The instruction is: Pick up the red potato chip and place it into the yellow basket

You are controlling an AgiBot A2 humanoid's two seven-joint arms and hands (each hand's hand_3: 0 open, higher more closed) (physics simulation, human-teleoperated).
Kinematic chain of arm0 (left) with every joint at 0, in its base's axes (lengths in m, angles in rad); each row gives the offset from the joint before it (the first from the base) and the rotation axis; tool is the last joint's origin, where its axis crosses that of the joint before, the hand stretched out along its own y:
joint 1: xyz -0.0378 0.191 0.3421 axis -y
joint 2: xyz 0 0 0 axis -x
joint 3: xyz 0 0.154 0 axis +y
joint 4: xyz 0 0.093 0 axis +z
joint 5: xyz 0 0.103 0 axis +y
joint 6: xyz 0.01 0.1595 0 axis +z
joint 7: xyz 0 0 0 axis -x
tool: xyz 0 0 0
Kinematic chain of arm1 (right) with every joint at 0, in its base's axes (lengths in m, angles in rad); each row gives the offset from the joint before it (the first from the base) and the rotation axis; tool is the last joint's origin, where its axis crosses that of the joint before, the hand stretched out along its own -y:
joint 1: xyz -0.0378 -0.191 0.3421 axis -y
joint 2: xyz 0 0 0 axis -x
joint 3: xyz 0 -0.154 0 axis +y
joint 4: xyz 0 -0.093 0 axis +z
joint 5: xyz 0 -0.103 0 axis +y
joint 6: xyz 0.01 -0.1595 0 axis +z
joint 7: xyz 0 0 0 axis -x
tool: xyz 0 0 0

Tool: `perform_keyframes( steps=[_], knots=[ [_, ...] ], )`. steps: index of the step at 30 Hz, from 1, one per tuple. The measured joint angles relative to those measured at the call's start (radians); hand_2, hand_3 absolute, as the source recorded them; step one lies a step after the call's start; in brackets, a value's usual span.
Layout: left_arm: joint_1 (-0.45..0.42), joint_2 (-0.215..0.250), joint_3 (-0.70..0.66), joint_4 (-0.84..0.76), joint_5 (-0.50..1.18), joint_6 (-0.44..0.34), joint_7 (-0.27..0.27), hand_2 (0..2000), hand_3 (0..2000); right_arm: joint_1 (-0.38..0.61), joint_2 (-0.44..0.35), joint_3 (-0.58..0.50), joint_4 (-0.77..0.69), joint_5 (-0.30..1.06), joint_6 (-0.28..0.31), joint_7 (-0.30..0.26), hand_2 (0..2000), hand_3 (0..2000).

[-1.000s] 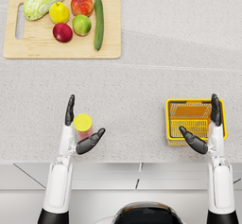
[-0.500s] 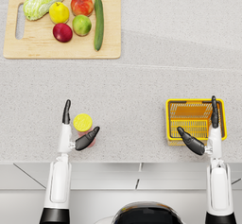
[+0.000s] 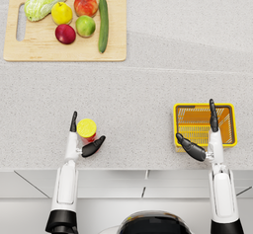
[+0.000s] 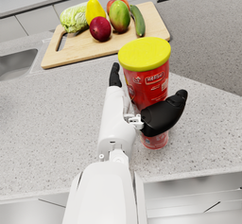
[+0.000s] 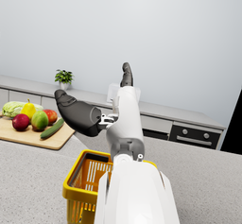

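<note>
Fingers: left hand point(image 4: 142, 114) spread wide around can point(image 4: 145, 88), no grip seen | right hand point(image 3: 205, 139) open above basket point(image 3: 229, 124) | can upright on counter point(image 3: 148, 95) | close squarely mid-can, then lift straight.

light: bright, even | shadows: faint, soft | focus: slightly soft | glare: none

Both hands, left point(image 3: 81, 140) and right point(image 3: 203, 140), hold nothing, fingers spread.
</note>
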Motion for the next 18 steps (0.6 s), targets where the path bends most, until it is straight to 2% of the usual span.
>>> perform_keyframes(
  steps=[4, 7, 11, 18],
  knots=[
    [-0.017, 0.005, -0.038, -0.128, 0.001, -0.014, 0.006, 2000, 1960, -0.011, -0.004, 0.034, -0.017, 0.000, 0.000, 0.000, 0, 0],
    [0.000, 0.014, -0.047, -0.232, 0.000, -0.009, -0.002, 2000, 2000, -0.008, -0.012, 0.085, -0.039, 0.000, 0.000, 0.000, 0, 0],
    [0.070, 0.038, -0.038, -0.407, 0.000, -0.087, -0.001, 2000, 2000, 0.023, -0.045, 0.189, -0.073, 0.000, 0.000, 0.000, 0, 0],
    [0.212, 0.141, 0.081, -0.615, 0.000, -0.096, -0.003, 2000, 2000, 0.098, -0.120, 0.321, -0.137, 0.000, 0.000, 0.000, 0, 0]
  ],
)
